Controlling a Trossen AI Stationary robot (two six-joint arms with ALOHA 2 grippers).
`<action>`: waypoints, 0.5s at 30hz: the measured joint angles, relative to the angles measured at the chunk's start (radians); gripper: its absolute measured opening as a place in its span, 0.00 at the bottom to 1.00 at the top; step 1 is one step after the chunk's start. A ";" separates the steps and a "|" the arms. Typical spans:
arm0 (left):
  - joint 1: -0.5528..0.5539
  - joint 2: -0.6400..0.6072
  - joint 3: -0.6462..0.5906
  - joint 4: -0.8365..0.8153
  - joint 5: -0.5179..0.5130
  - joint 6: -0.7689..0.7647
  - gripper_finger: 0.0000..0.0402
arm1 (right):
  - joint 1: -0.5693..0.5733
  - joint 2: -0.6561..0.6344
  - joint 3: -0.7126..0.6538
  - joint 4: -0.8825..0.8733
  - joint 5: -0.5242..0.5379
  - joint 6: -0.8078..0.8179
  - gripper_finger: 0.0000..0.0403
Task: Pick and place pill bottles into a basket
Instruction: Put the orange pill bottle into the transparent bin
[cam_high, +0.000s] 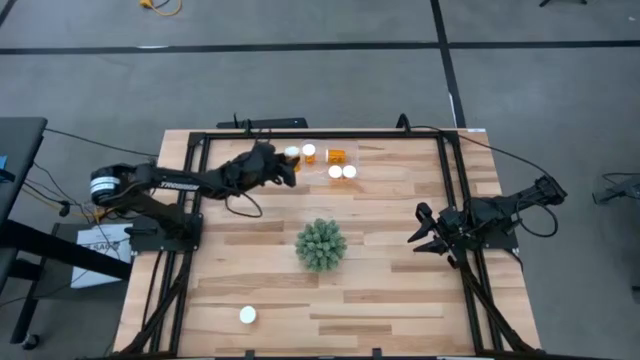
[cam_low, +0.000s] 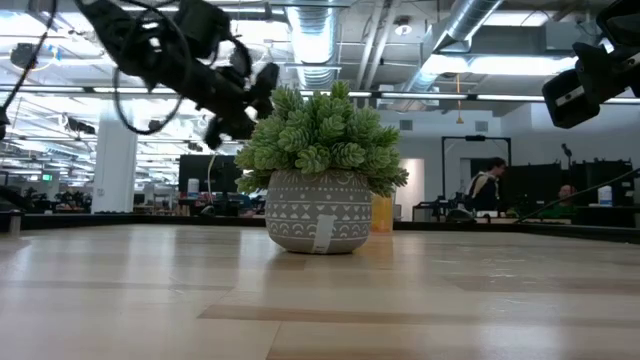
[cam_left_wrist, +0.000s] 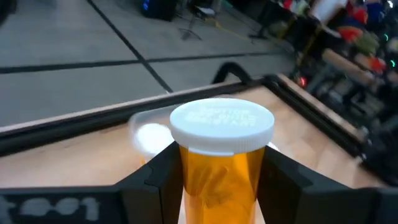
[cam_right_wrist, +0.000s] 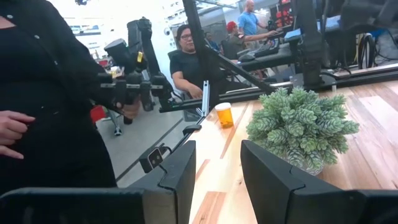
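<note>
- The left gripper sits near the top centre of the high view, over the far edge of the table, at the end of an arm that reaches in from the left side of the frame.
- In the left wrist view its two dark fingers are clamped on either side of an upright orange pill bottle with a white cap; the jaws are closed on that held bottle.
- Just to the right of that gripper in the high view, a loose cluster of pill bottles stands or lies: one white cap closest to the gripper, an orange bottle on its side, and two white caps close together below it.
- I can faintly make out the clear basket's outline in the high view; in the left wrist view a pale, blurred rounded rim shows behind the held bottle, too unclear to name.
- One more bottle stands alone at the lower left of the table in the high view, well apart from the others; the right wrist view shows it beyond the plant.
- The green plant in its patterned grey pot sits at the centre of the table.
- The right gripper waits at the right edge of the table, mid-frame in the high view, jaws partly open and holding nothing.
- People show in the room beyond the table in the right wrist view.
</note>
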 joint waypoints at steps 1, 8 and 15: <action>0.002 0.027 0.018 0.007 0.022 0.015 0.36 | 0.000 0.000 0.000 0.000 0.000 0.000 0.30; 0.007 0.233 0.218 -0.019 0.120 0.202 0.36 | 0.000 0.000 0.000 0.000 0.000 0.000 0.30; 0.021 0.332 0.382 -0.112 0.147 0.357 0.36 | 0.000 0.000 0.000 0.000 0.000 0.000 0.30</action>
